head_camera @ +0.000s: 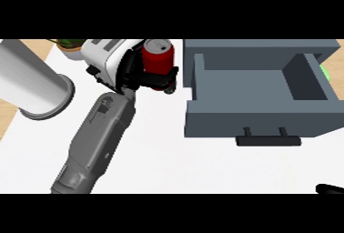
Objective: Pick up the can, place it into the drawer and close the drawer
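Observation:
A red can [159, 57] with a silver top is at the back of the counter, just left of the open drawer. My left hand [142, 75] has its black fingers [165, 81] curled round the can's lower part, and the grey forearm [97, 136] runs in from the lower left. The grey-blue drawer [255, 116] stands pulled out at the right, with nothing in the part of its inside that shows and its dark handle [268, 139] facing me. Only a black tip of my right hand [328, 189] shows at the lower right edge.
A white appliance [104, 51] stands right behind my left hand. A big pale grey cylinder [32, 84] lies at the left. A small plant [68, 44] is at the back left, and something green [325, 73] peeks out beside the drawer's right wall.

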### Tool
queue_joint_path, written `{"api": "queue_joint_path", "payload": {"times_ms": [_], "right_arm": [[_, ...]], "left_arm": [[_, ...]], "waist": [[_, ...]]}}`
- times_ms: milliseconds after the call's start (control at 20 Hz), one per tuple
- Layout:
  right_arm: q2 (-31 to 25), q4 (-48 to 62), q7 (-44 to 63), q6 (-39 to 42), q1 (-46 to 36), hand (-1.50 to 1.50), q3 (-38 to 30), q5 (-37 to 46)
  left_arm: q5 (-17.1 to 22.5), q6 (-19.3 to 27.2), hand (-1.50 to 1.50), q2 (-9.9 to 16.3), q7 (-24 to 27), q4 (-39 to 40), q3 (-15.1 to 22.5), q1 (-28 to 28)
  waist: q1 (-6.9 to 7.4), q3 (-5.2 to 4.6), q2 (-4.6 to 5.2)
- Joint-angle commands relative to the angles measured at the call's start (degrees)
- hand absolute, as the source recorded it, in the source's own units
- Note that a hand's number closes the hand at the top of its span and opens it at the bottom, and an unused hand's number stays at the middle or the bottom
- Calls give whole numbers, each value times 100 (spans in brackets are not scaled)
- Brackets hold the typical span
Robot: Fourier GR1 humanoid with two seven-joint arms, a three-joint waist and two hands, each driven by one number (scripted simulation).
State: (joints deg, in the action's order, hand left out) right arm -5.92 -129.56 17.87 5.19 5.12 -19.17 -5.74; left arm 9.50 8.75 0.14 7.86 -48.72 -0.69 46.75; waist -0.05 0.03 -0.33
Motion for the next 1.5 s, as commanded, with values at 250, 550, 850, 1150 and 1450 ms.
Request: {"api": "queue_joint_path", "payload": {"times_ms": [250, 550, 850, 1150, 1450], "right_arm": [[5, 218, -58, -60, -173, -150, 157, 289], [-200, -130, 451, -166, -388, -150, -132, -87], [-281, -64, 324, -46, -379, -150, -249, -239], [7, 47, 53, -94, -328, -150, 135, 108], [-31, -288, 602, -284, -636, -150, 401, 252]], "left_arm": [[91, 684, 150, 28, -1372, -383, 251, 1341], [135, 1330, 150, -14, -1977, -259, 783, 2159], [534, 1491, 150, -14, -1685, 1096, 762, 3152], [768, 1554, 150, -14, -1752, 1892, 984, 3854], [1129, 1746, 150, -14, -1486, 2478, 1323, 4148]], "waist": [[-45, -1, 34], [-95, -1, 25], [-251, 3, 79], [-290, 6, 101], [-445, 5, 145]]}}
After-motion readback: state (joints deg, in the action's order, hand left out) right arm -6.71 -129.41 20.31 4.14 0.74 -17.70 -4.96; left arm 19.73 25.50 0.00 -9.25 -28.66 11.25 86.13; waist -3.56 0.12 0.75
